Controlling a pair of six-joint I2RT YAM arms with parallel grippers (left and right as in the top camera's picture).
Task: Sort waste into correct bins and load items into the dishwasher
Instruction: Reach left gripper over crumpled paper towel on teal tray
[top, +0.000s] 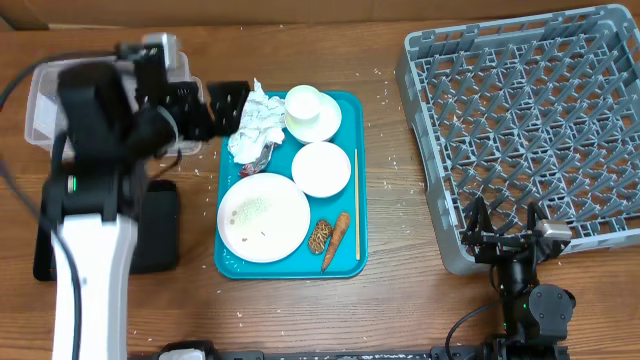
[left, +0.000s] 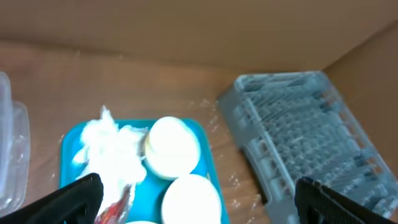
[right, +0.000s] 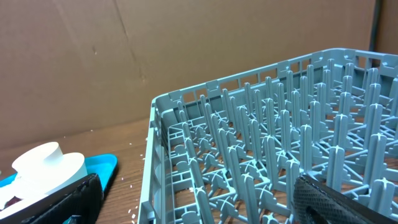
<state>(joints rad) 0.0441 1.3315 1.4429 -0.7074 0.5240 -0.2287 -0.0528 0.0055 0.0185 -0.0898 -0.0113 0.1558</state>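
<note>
On the wooden desk (top: 400, 300) a teal rectangular serving tray (top: 355, 262) holds a large white round plate (top: 264, 217) speckled with white rice grains (top: 250, 208), a smaller white bowl (top: 321, 169), a white cup (top: 304, 103) sitting in another white bowl (top: 326, 122), crumpled white paper (top: 258, 122) with a red wrapper (top: 258, 160) at its lower edge, a brown speckled food lump (top: 320, 236), a small orange carrot stick (top: 335, 240) just beside the lump, and a thin wooden chopstick (top: 356, 190) along the tray's right rim. The left end effector (top: 222, 106) hovers just left of the paper with its fingers spread wide and nothing between them. A clear plastic rectangular tub (top: 40, 95) and a shallow black rectangular tray (top: 160, 225) lie on the far left, partly under that arm. The large square grey plastic dish rack (top: 520, 120) stands well apart on the right, with no dishes in it. The right end effector (top: 507, 221) sits at the rack's near edge, fingers parted and empty.
</note>
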